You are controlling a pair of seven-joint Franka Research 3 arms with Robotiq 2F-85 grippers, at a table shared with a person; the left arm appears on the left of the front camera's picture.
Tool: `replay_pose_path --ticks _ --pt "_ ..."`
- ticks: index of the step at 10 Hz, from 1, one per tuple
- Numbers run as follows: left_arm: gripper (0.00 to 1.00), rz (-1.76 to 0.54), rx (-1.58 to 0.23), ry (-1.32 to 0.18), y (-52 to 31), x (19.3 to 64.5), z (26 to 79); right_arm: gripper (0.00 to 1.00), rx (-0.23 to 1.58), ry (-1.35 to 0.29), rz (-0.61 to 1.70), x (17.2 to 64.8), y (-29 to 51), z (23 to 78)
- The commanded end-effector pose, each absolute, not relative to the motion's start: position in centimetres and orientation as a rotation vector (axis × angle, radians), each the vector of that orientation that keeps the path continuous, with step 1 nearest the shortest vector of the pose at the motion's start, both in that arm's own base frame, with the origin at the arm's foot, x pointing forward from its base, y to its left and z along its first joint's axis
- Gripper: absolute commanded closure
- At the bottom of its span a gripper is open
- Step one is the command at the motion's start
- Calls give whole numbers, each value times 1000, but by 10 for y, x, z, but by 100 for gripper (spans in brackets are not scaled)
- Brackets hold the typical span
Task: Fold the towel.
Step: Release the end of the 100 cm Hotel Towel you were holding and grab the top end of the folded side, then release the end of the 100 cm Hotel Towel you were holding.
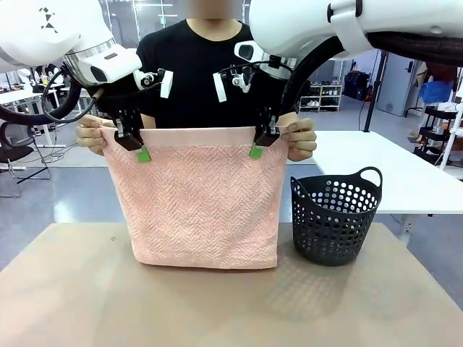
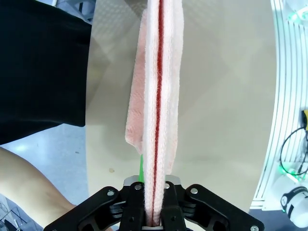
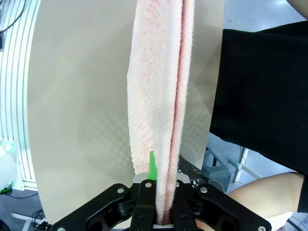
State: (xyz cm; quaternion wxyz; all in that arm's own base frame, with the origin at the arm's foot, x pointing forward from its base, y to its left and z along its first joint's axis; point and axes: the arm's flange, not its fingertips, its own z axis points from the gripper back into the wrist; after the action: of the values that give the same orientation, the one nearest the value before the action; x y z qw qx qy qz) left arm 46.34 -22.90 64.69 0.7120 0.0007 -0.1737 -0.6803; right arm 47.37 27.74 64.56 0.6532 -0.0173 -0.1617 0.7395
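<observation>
Hanging in front of the person, the towel (image 1: 199, 210) is held by its upper edge. The left pincer (image 1: 137, 147) and the right pincer (image 1: 259, 143) are each clamped on it. A person's hand (image 1: 90, 136) grips one corner and the other hand (image 1: 302, 139) the opposite one. The lower edge reaches the table (image 1: 87, 289), near the black basket (image 1: 336, 217). The wrist views show two layers, so I judge one fold is done. More folding and laying down is left.
</observation>
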Motion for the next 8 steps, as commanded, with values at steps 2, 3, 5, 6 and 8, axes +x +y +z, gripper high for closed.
replay_pose_path --ticks 2,3,5,6,8 --pt "100 -1508 1 -385 -229 463 647 98 -48 -365 1683 473 278 646" --pt "100 -1508 1 -385 -229 463 647 98 -48 -365 1683 473 278 646" --pt "100 -1508 1 -385 -229 463 647 98 -48 -365 1683 473 278 646" --pt "100 -1508 1 -385 -229 463 647 98 -48 -365 1683 473 278 646" --pt "100 -1508 1 -385 -229 463 647 98 -48 -365 1683 473 278 646"
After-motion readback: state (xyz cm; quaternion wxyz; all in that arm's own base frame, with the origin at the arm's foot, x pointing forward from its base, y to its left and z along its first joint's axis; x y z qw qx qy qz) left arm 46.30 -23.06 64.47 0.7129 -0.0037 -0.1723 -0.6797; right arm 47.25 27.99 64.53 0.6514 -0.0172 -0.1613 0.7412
